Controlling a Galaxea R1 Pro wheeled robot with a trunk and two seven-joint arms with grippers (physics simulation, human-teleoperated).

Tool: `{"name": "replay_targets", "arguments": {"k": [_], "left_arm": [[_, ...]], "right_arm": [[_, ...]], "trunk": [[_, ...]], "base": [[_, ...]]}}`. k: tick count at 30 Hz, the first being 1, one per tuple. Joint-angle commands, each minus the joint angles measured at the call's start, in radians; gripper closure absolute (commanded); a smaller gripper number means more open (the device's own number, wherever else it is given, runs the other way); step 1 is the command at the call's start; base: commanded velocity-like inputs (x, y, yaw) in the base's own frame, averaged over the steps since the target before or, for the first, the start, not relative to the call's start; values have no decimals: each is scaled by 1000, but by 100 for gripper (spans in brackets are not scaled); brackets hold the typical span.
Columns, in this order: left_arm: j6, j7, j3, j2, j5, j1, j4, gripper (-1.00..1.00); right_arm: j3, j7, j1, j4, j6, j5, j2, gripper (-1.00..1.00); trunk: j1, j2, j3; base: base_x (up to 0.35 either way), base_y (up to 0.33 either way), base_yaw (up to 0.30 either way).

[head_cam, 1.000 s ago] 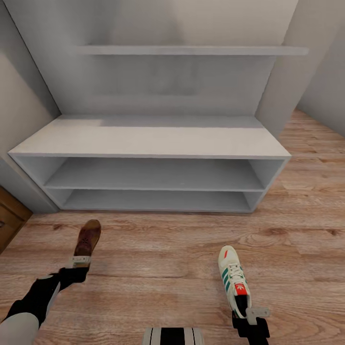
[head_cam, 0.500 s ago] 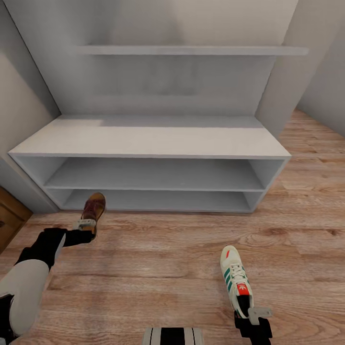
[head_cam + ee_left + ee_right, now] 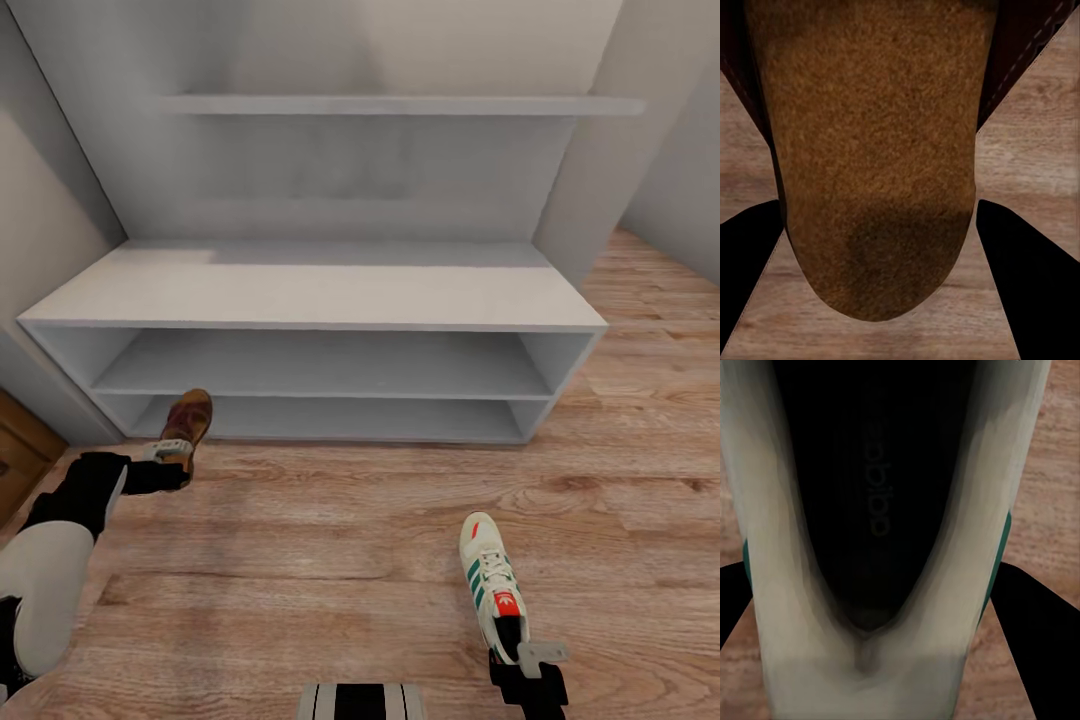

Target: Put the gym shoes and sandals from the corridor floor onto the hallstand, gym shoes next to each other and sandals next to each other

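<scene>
My left gripper (image 3: 168,452) is shut on the heel of a dark brown sandal (image 3: 187,418), holding it just in front of the lower tier at the left end of the pale grey hallstand (image 3: 310,300). Up close, the sandal's brown insole (image 3: 874,165) sits between my dark fingers (image 3: 1027,277). My right gripper (image 3: 530,655) is shut on the heel of a white gym shoe (image 3: 488,583) with green stripes, low at the near right over the wood floor (image 3: 330,540). Its dark inside (image 3: 874,487) shows in the right wrist view.
A long wall shelf (image 3: 400,104) hangs above the hallstand. Grey walls close in on both sides, and a brown wooden panel (image 3: 20,450) sits at the left. My base (image 3: 360,700) shows at the near edge. Open floor lies between both shoes.
My left arm has carried the sandal forward and slightly left, from the near floor up to the hallstand's lower left opening. The right gripper and gym shoe have barely moved.
</scene>
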Motion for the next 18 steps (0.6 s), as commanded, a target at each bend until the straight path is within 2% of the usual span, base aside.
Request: {"name": "replay_targets", "arguments": {"k": [1, 8, 10, 11, 18], "left_arm": [[3, -9, 6, -1, -12, -1, -7, 100], [29, -8, 6, -1, -29, -1, -57, 100], [36, -9, 6, -1, -51, -1, -65, 100], [41, -8, 7, -1, -79, 0, -72, 100], [45, -9, 7, -2, -101, 2, -77, 100]], "right_arm": [[-6, -4, -1, 1, -3, 10, 0, 100], [-6, -3, -1, 1, -3, 10, 0, 100], [-6, -3, -1, 1, -3, 10, 1, 100], [-5, -2, -1, 2, -3, 11, 1, 100], [-5, -2, -1, 2, -3, 11, 1, 100]], "trunk": [[0, 0, -1], [0, 0, -1], [0, 0, -1], [0, 0, -1], [0, 0, -1]], "base": [[47, 6, 0], [197, 124, 0], [261, 200, 0], [273, 224, 0], [262, 227, 0]]}}
